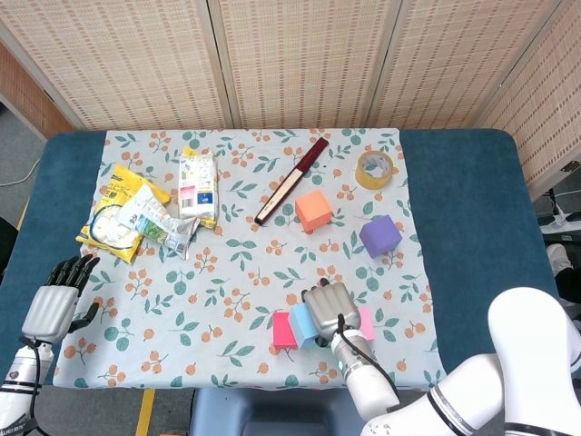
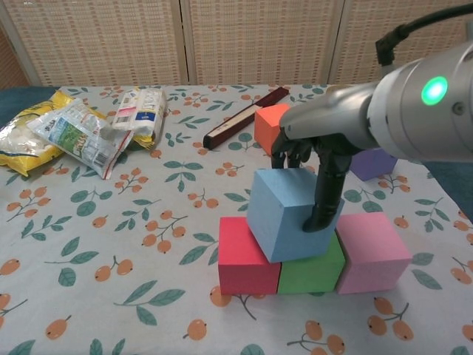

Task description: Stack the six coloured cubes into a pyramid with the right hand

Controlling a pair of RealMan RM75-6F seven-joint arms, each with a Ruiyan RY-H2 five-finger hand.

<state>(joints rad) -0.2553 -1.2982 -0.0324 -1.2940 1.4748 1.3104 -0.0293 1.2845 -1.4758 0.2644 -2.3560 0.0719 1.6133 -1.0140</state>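
**Setting the blue cube square on the bottom row**

The right hand grasps the blue cube, with a thumb pressed down its near-right face and the other fingers curled over the far top edge. The cube sits tilted, one lower corner down on the seam between the red cube and the green cube, while its right side rides higher. The pink cube touches the green one on the right, so the bottom row of three stands complete, near the front edge of the flowered cloth.

The step in hand looks like placing the first cube of the second layer. To do it well, the blue cube should be rolled level before the fingers let go, so its underside lies flat across the red and green tops, centred over their seam. Lowering it gently matters: a sideways push could slide the bottom cubes apart, as nothing but the cloth holds them. The thumb should lift away straight, not drag across the face, or the cube may twist.

Two cubes wait further back: the orange cube near the middle of the cloth and the purple cube to its right, both well apart from the stack.

The left hand hangs at the table's left edge, fingers apart, holding nothing. Snack packets, a dark closed fan and a roll of tape lie along the far side.
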